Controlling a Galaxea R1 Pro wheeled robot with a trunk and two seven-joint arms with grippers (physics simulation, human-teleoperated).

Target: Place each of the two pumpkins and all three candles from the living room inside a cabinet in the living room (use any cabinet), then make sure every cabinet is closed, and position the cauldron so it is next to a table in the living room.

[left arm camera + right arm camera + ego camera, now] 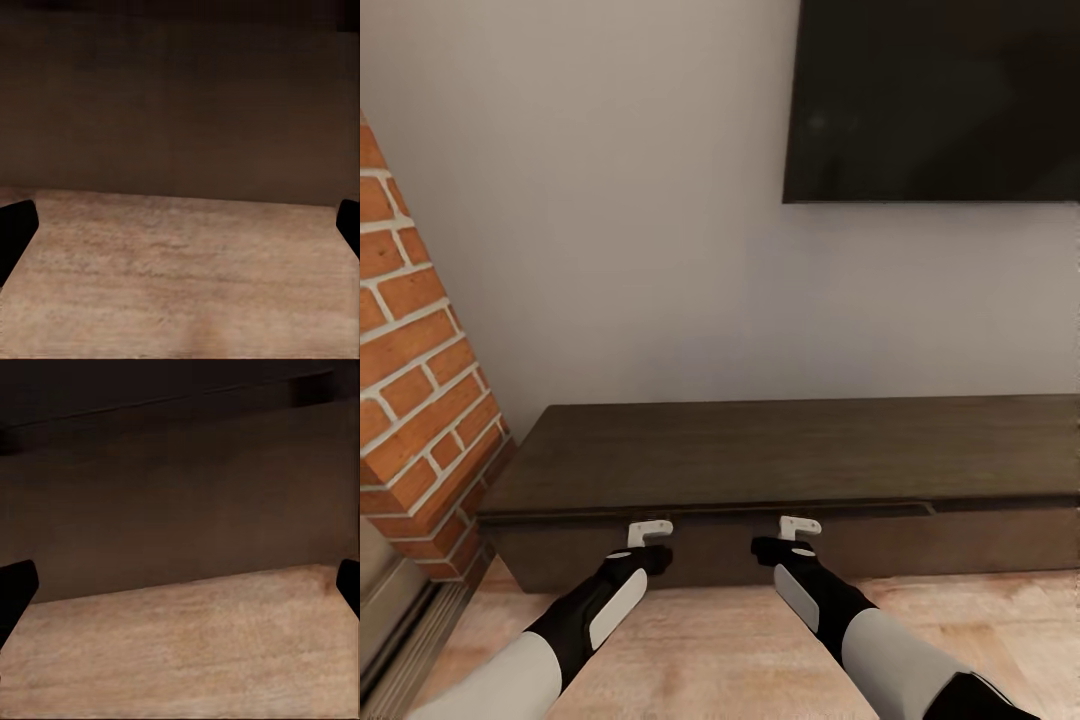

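Both grippers, left and right, are held at the front face of the cabinet, near its left end. In the wrist views each gripper's fingertips are spread wide apart (nothing is held between them), over the wooden floor.

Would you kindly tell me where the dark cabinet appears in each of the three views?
Head view: cabinet spans the lower middle, below the television.
Left wrist view: its drawer front covers the upper half.
Right wrist view: the upper half.
Shared landmark: the wooden floor.
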